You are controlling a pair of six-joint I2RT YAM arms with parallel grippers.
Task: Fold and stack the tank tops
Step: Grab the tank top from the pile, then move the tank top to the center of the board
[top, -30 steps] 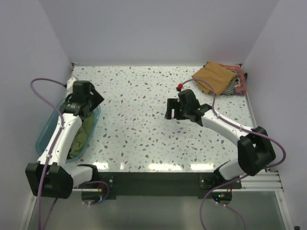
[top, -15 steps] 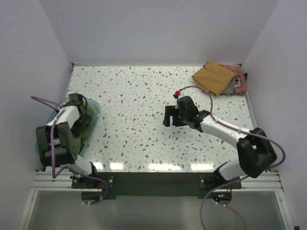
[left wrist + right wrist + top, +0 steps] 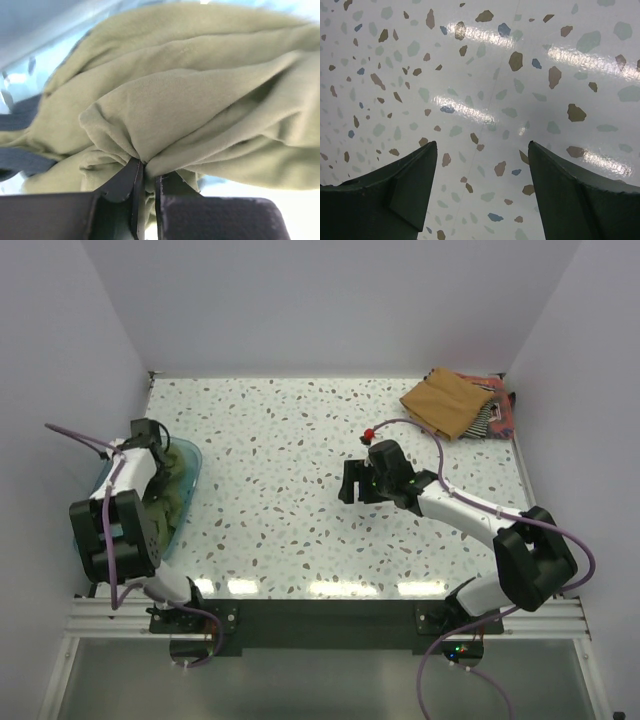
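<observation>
Overhead, the left gripper [image 3: 150, 440] sits low over the translucent teal plastic tub [image 3: 192, 468] at the left edge of the speckled terrazzo table [image 3: 280, 440]. The olive green soft-cloth tank top [image 3: 170, 498] is bunched inside that tub. The right gripper [image 3: 352, 483] is positioned near the table centre, well apart from any cloth. A pile lies at the far right corner: the tan-brown folded tank top [image 3: 445, 400] is on top, the black-and-white striped tank top [image 3: 487, 420] shows beneath it, and the reddish tank top [image 3: 506, 412] is at the pile's right edge. From the left wrist camera, the jaws are closed to a narrow slit and pinch a gathered fold of the olive green tank top, which fills most of the view in heavy creases. From the right wrist camera, the jaws stand wide apart and hold nothing; the two dark fingers [image 3: 395, 195] frame bare table surface with brown, blue and green flecks.
</observation>
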